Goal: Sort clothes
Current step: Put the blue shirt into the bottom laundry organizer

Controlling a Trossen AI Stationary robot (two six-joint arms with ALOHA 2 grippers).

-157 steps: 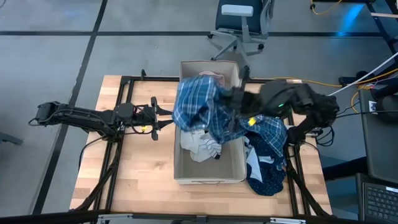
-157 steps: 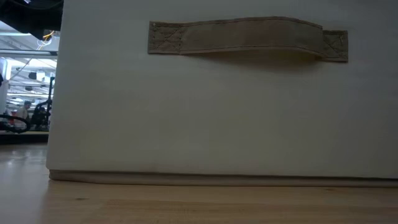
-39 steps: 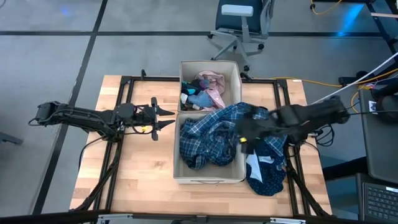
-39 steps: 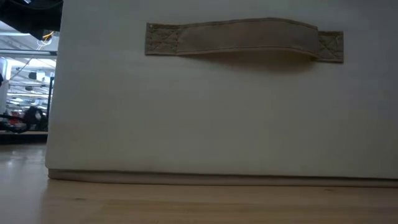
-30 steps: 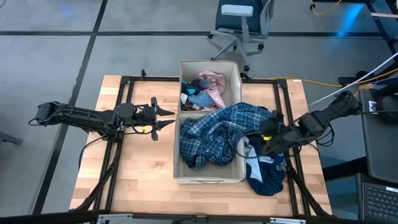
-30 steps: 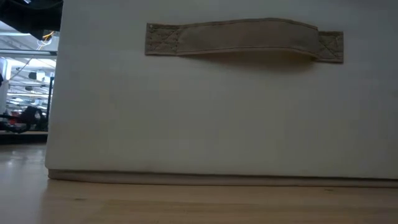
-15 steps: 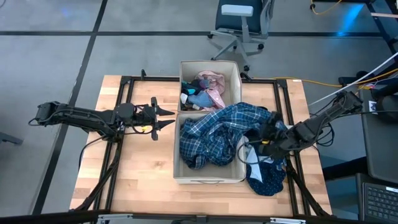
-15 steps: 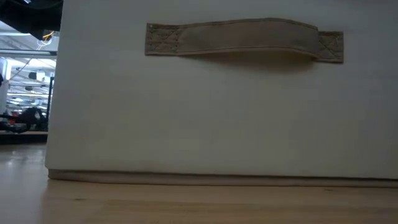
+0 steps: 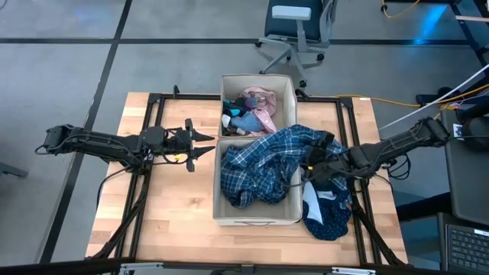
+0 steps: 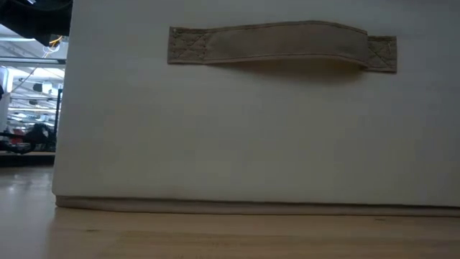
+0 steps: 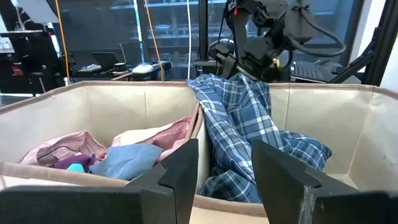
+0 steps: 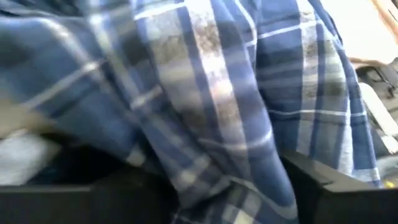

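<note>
Sorting is judged partly done: the pink shirt (image 9: pixel 260 100) and small socks (image 9: pixel 231 121) lie in the far bin (image 9: pixel 256 79), and the soft, rumpled blue-white plaid shirt (image 9: pixel 263 172) fills the near bin (image 9: pixel 256 219), one sleeve draped over its right rim. The navy dotted garment (image 9: pixel 328 218) is left on the table (image 9: pixel 176 214). The right gripper (image 9: pixel 312 169) sits at that rim, fingers' state not discernible; the left gripper (image 9: pixel 200 145) waits spread.

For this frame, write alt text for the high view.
Seen from above, the blue-white plaid shirt drapes over the near beige bin, the right gripper at its edge. The far bin holds a pink shirt; the left gripper waits beside them.
</note>
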